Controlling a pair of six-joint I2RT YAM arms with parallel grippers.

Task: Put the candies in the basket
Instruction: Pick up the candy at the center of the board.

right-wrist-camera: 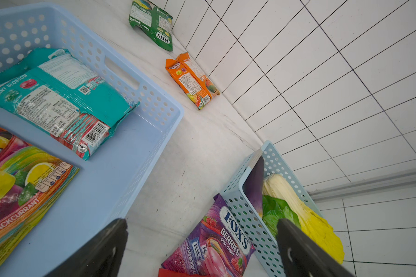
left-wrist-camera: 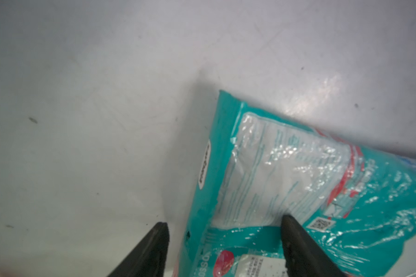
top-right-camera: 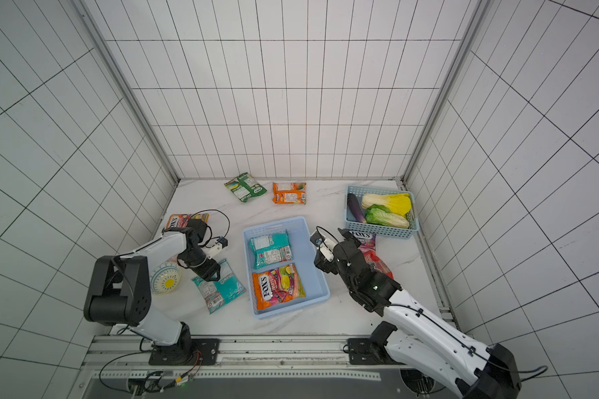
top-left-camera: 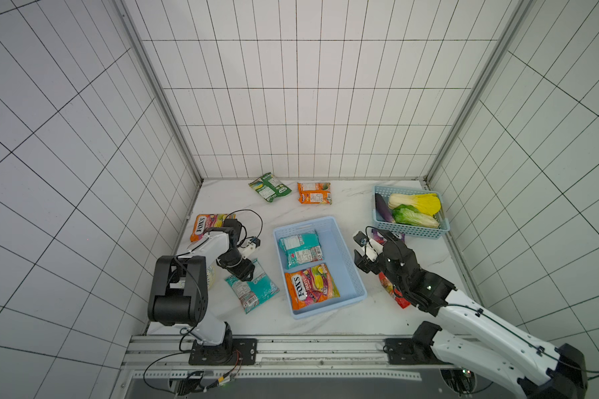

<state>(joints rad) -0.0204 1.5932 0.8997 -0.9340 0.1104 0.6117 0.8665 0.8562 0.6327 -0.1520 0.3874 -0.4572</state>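
The basket (top-left-camera: 341, 255) sits mid-table, holding two candy bags (top-left-camera: 312, 286). At its 2 o'clock the lattice basket (top-left-camera: 412, 234) of vegetables touches a purple bag (right-wrist-camera: 223, 239). At 8 o'clock, the left gripper (left-wrist-camera: 223, 224), jaws apart, straddles one edge of the crinkly teal bag (top-left-camera: 255, 292). The right gripper (right-wrist-camera: 202, 221) gapes empty.

The left arm (top-left-camera: 210, 241) and right arm (top-left-camera: 481, 328) share glossy white link shells joined by black motor housings; the shoulder joint (top-left-camera: 177, 293) of the left arm is a boxy black block with rounded caps; thin black cables (top-left-camera: 253, 216) run along both; a small green light (top-left-camera: 428, 286) glows on the right arm's black housing; flat black base plates (top-left-camera: 222, 352) sit beneath; the left gripper (left-wrist-camera: 225, 221) and right gripper (right-wrist-camera: 201, 221) carry matte black tapered fingers (right-wrist-camera: 303, 251).
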